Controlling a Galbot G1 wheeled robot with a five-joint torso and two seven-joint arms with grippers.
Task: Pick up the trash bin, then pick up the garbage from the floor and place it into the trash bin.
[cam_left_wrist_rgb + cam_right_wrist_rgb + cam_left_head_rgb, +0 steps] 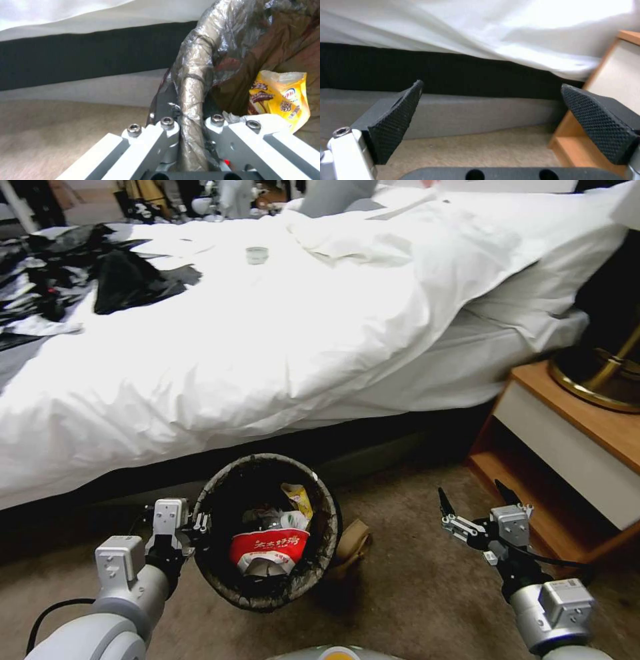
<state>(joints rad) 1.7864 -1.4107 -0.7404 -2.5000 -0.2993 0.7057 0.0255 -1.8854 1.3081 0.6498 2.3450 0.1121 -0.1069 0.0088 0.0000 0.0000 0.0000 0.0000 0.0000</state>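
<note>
Trash bin (267, 533), lined with a dark bag, hangs just above the carpet (413, 593) near the bed (267, 347), the left gripper (195, 527) pinching its left rim. Inside lie a red packet (270, 547) and a yellow wrapper (283, 97). Farther right, the right gripper (470, 503) hovers empty, fingers spread, beside the nightstand (573, 447).

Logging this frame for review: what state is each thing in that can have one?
Trash bin: held at its rim, bag-lined, partly filled.
Left claw: shut on the bin rim.
Right claw: open, empty, above the carpet.
Red packet: crumpled, inside the bin.
Yellow wrapper: inside the bin.
Brown paper: on the floor beside the bin.
</note>
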